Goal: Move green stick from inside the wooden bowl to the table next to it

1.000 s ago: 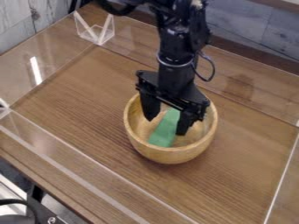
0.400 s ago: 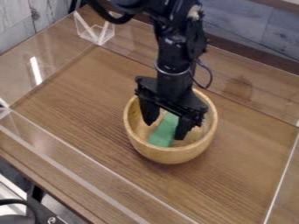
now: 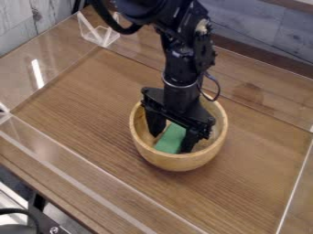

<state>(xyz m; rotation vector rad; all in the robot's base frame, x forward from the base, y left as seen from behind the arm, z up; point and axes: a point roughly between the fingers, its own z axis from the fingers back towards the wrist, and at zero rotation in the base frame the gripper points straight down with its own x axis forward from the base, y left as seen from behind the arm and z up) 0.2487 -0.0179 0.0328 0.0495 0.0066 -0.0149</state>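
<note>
The round light tan wooden bowl (image 3: 148,154) sits on the brown wood-grain table (image 3: 86,101), right of centre. Inside its hollow lies the bright green stick (image 3: 167,141), tilted against the bowl's slope. My black gripper (image 3: 175,133) points straight down into the bowl, open, with one finger on each side of the stick. The fingertips (image 3: 156,129) reach low into the hollow. I cannot tell whether they touch the stick. Part of the stick is hidden behind the fingers.
Clear acrylic walls (image 3: 49,55) run along the table's edges. A small clear wire-like stand (image 3: 101,33) sits at the back left. Bare wood lies left and in front of the bowl, and to its right up to the wall (image 3: 291,206).
The gripper has sunk a little deeper into the bowl around the green stick. Its jaws stay open and the stick has not moved.
</note>
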